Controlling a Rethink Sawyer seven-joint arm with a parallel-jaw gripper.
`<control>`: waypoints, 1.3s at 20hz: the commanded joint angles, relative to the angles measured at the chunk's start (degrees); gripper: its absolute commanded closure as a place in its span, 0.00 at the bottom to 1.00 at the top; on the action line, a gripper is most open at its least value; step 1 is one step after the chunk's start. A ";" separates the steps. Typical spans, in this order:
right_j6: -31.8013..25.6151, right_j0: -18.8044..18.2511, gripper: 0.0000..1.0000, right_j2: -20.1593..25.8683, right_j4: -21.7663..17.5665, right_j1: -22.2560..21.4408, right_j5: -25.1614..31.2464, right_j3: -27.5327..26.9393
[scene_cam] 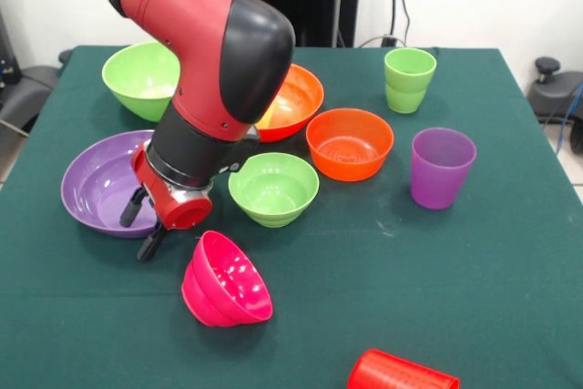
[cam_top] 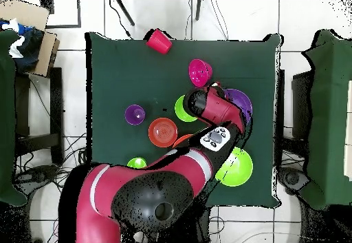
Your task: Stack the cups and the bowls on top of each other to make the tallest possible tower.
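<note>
My gripper (scene_cam: 139,227) hangs at the near right rim of the large purple bowl (scene_cam: 96,184); its two black fingers (scene_cam: 130,209) stand apart and hold nothing. The small lime green bowl (scene_cam: 273,189) is just to its right. The magenta bowl (scene_cam: 225,281) lies tipped on its side in front. The small orange bowl (scene_cam: 349,143), the large orange bowl (scene_cam: 296,97) partly behind the arm, and the large lime green bowl (scene_cam: 138,77) stand further back. The purple cup (scene_cam: 442,168) and light green cup (scene_cam: 409,79) stand upright at right. The red cup (scene_cam: 401,373) lies on its side. The yellow cup is hidden.
In the overhead view the arm covers the gripper and much of the purple bowl (cam_top: 241,101). The red cup (cam_top: 159,41) lies at the table's near edge. Chairs and a cardboard box (cam_top: 31,30) stand around the green table (cam_top: 113,68).
</note>
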 commanded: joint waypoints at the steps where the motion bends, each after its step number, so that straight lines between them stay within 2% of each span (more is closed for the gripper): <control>1: 6.71 -0.77 0.00 8.22 -0.61 1.55 -1.78 -2.15; 10: 6.60 -1.25 0.00 9.16 -0.91 1.43 -2.95 -1.29; 17: 5.85 -1.85 0.00 10.70 -2.65 -1.35 -3.37 2.66; 26: 5.64 -1.94 0.00 10.98 -3.05 -1.54 -3.76 2.97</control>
